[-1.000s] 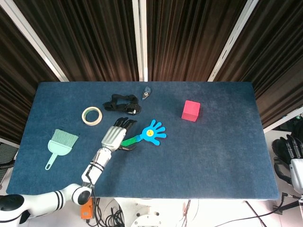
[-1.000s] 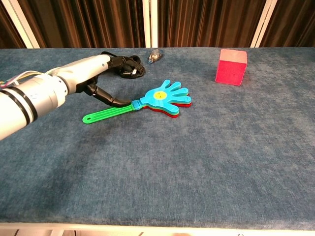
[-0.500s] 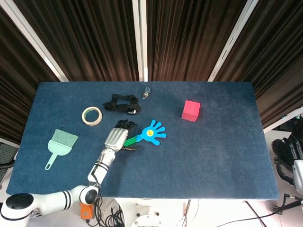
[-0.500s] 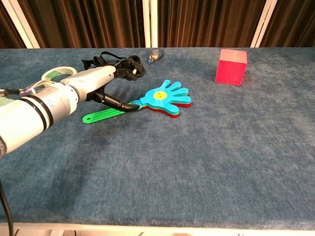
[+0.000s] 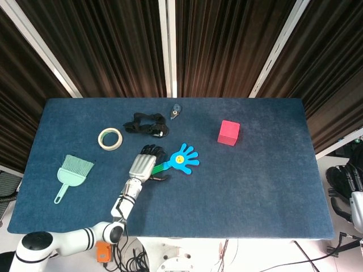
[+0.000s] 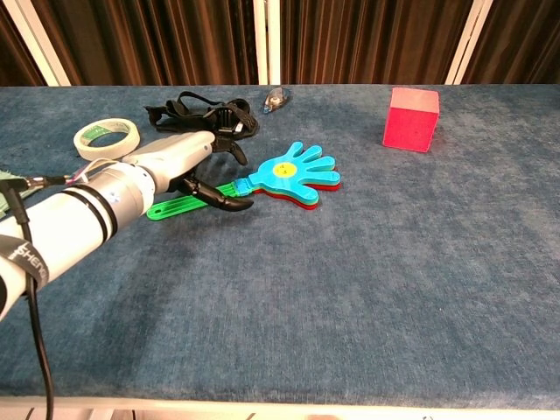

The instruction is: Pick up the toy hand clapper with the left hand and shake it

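Observation:
The toy hand clapper (image 5: 182,158) (image 6: 293,169) lies flat on the blue table (image 5: 255,187), its blue palm toward the right and its green handle (image 6: 171,207) pointing left. My left hand (image 5: 143,165) (image 6: 188,162) lies low over the middle of the handle. Its fingers reach past the far side and its thumb stretches along the near side, still apart from them. The handle's middle is hidden under the palm. My right hand (image 5: 347,180) hangs off the table's right edge with nothing in it.
A black strap (image 5: 146,124) (image 6: 206,114) and a tape roll (image 5: 110,138) (image 6: 106,136) lie just behind my left hand. A red cube (image 5: 228,132) (image 6: 410,118) stands to the right, a small clear dispenser (image 5: 176,111) at the back, a green brush (image 5: 72,173) far left.
My left hand has come down over the green handle, its thumb moving to the handle's near side. The clapper has stayed in place. The right hand has barely moved.

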Robot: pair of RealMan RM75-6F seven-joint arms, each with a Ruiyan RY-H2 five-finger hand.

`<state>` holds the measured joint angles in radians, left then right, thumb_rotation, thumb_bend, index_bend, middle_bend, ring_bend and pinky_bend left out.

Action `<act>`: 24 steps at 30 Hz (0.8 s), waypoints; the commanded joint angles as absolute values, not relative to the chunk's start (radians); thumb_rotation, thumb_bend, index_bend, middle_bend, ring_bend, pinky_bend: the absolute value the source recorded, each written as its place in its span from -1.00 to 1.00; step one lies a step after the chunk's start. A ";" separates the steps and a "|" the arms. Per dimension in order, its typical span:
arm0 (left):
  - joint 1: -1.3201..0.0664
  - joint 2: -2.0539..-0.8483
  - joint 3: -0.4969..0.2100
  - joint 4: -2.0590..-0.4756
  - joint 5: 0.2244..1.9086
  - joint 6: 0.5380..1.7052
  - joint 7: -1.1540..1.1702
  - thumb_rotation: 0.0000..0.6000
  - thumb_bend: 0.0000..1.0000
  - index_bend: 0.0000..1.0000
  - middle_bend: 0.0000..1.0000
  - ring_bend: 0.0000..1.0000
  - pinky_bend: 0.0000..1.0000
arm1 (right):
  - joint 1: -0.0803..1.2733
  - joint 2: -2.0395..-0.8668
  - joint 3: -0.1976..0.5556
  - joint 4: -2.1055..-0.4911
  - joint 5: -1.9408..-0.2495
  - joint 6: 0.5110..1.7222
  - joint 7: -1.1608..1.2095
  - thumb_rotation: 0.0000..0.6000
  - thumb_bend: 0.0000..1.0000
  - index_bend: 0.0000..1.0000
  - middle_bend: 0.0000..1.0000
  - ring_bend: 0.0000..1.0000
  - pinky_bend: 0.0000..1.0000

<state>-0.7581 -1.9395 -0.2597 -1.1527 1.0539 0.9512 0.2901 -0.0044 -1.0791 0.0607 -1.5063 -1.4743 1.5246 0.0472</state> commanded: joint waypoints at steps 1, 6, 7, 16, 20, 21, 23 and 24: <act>-0.766 -1.960 -0.266 -1.123 1.048 0.948 0.287 0.42 -0.70 -0.46 -0.78 -0.96 -0.97 | -0.006 -1.079 0.060 -1.506 -1.473 1.525 0.049 1.00 -0.43 -1.00 -1.00 -1.00 -1.00; -0.773 -1.988 -0.273 -1.072 1.047 0.959 0.293 0.95 -0.70 -0.38 -0.78 -0.96 -0.96 | -0.012 -1.078 0.060 -1.502 -1.471 1.531 0.055 1.00 -0.43 -1.00 -1.00 -1.00 -1.00; -0.774 -1.991 -0.276 -1.066 1.046 0.961 0.292 1.00 -0.70 -0.36 -0.78 -0.96 -0.96 | -0.013 -1.078 0.060 -1.501 -1.471 1.532 0.057 1.00 -0.43 -1.00 -1.00 -1.00 -1.00; -0.775 -1.985 -0.316 -1.035 1.038 0.991 0.284 1.00 -0.61 -0.31 -0.75 -0.96 -0.96 | -0.017 -1.080 0.060 -1.490 -1.465 1.528 0.067 1.00 -0.43 -1.00 -1.00 -1.00 -1.00; -0.773 -1.971 -0.323 -1.038 1.035 0.993 0.284 1.00 -0.58 -0.28 -0.74 -0.96 -0.95 | -0.014 -1.083 0.060 -1.490 -1.466 1.523 0.064 1.00 -0.43 -1.00 -1.00 -1.00 -1.00; -0.773 -1.968 -0.325 -1.037 1.033 0.993 0.286 1.00 -0.57 -0.27 -0.74 -0.96 -0.95 | -0.013 -1.083 0.061 -1.492 -1.468 1.523 0.062 1.00 -0.43 -1.00 -1.00 -1.00 -1.00; -0.773 -1.965 -0.326 -1.035 1.029 0.991 0.287 1.00 -0.53 -0.25 -0.74 -0.96 -0.94 | -0.012 -1.083 0.061 -1.494 -1.470 1.523 0.058 1.00 -0.43 -1.00 -1.00 -1.00 -1.00; -0.772 -1.963 -0.326 -1.038 1.028 0.987 0.285 1.00 -0.53 -0.24 -0.74 -0.96 -0.94 | -0.012 -1.083 0.060 -1.495 -1.471 1.523 0.055 1.00 -0.43 -1.00 -1.00 -1.00 -1.00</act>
